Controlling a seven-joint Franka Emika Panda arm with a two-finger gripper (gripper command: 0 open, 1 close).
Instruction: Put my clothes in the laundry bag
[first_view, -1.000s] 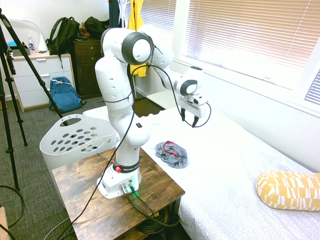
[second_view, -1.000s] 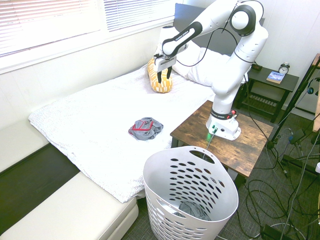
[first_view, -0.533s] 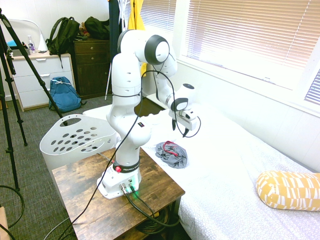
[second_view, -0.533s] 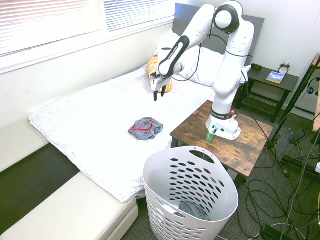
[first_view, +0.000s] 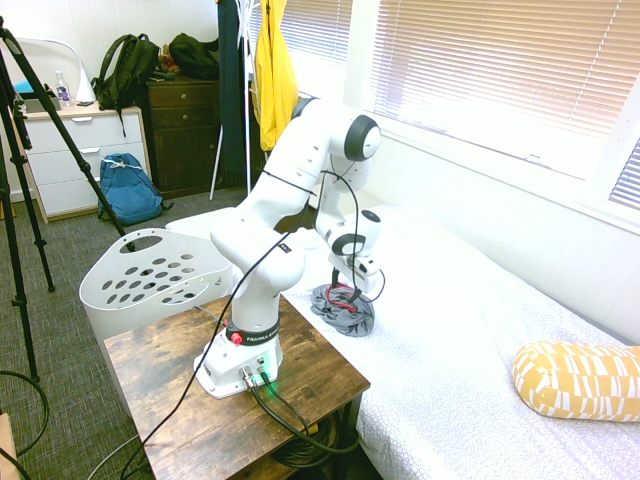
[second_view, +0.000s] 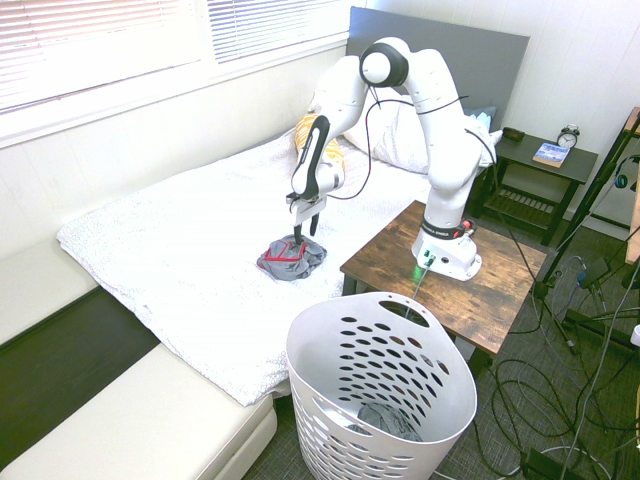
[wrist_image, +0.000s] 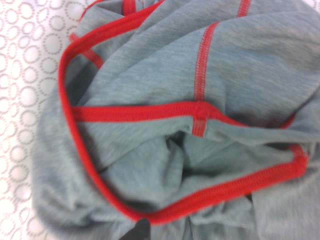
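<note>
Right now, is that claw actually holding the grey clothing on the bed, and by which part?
Nothing is held yet. The claw is open, pointing down at the crumpled grey garment, which lies on the bed.

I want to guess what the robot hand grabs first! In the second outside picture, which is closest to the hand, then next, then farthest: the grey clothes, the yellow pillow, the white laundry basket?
1. The grey clothes, on the bed right under the gripper.
2. The yellow pillow, further up the bed behind the arm.
3. The white laundry basket, on the floor beside the bed.
</note>
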